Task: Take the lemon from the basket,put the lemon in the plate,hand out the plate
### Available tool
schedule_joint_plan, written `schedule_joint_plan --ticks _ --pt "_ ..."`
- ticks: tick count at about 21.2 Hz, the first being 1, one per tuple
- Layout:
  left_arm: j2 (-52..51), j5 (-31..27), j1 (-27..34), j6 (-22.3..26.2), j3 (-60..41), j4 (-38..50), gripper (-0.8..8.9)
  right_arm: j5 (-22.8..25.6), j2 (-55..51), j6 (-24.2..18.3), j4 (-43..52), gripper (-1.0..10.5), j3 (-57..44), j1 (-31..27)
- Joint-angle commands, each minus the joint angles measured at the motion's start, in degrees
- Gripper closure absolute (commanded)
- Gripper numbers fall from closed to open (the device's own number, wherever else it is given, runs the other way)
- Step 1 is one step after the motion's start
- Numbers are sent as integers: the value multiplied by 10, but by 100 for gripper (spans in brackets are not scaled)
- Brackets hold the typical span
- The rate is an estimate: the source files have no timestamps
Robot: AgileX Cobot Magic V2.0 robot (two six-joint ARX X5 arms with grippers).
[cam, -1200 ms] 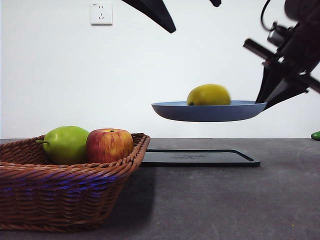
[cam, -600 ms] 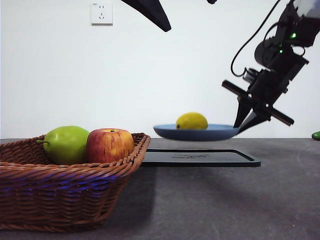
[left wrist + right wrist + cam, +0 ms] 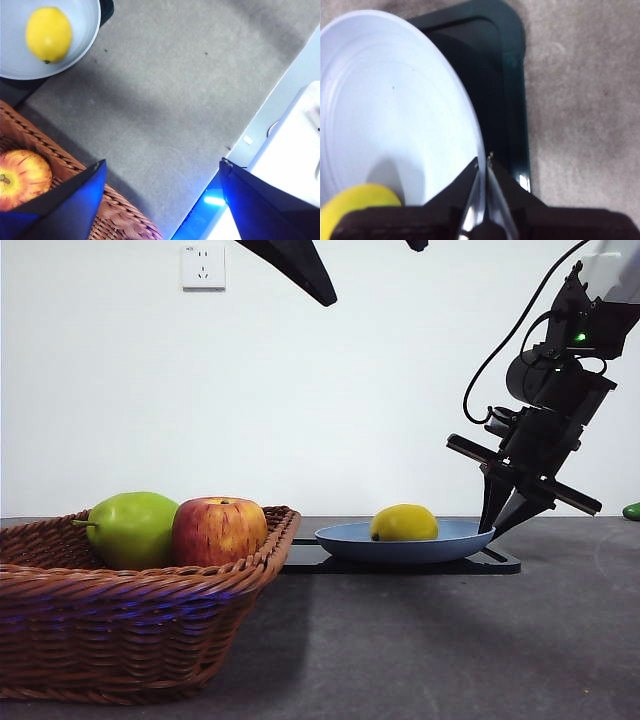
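The yellow lemon (image 3: 404, 523) lies in the light blue plate (image 3: 345, 539), which rests low on the black tray (image 3: 500, 562). My right gripper (image 3: 497, 525) is shut on the plate's right rim; the right wrist view shows its jaws pinching the rim (image 3: 483, 162), with the plate (image 3: 395, 115) and lemon (image 3: 357, 202) beside them. The brown wicker basket (image 3: 140, 630) stands at the front left. My left gripper (image 3: 162, 162) is open and empty, high above the basket edge (image 3: 55, 165), and sees the lemon (image 3: 48, 33) in the plate (image 3: 85, 30).
A green pear (image 3: 130, 528) and a red-yellow apple (image 3: 218, 530) lie in the basket. The left arm shows as a dark tip (image 3: 295, 265) at the top. A small green object (image 3: 632, 511) sits at the far right edge.
My right gripper has carried the plate with the lemon down and away from the camera, from well above the table to resting on the black tray. The left arm has barely moved.
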Motion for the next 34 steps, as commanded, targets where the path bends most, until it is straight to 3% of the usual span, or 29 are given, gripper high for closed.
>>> schedule_joint_plan --ticks 1,6,9,12,15,20,23,27,29,32,34 --pt "4 -1 -7 -5 12 -1 426 2 19 -8 -3 895 16 1" --pt "4 -1 -7 -6 12 -3 426 15 12 -26 -8 724 17 -3" --pt "4 -1 -6 10 12 -3 428 15 -28 -36 -31 726 17 -12" --pt "4 -1 7 42 12 1 511 26 -99 -60 -63 729 17 -18" --pt "4 -2 40 77 12 1 579 75 -181 -100 -114 789 17 -17" --pt "4 -1 129 143 12 -3 812 75 -305 -126 -192 938 17 -7" --pt "-5 0 181 150 12 -1 808 88 -379 -147 -212 944 11 14" --pt "-65 2 232 155 8 23 808 167 -488 -149 -186 945 -29 68" --pt "-113 2 249 155 -16 68 808 167 -543 -149 -143 945 -67 94" --pt "-207 1 266 155 -107 158 808 169 -626 -141 -58 945 -151 138" --pt "-280 -1 269 154 -191 213 808 210 -688 -139 10 945 -225 174"
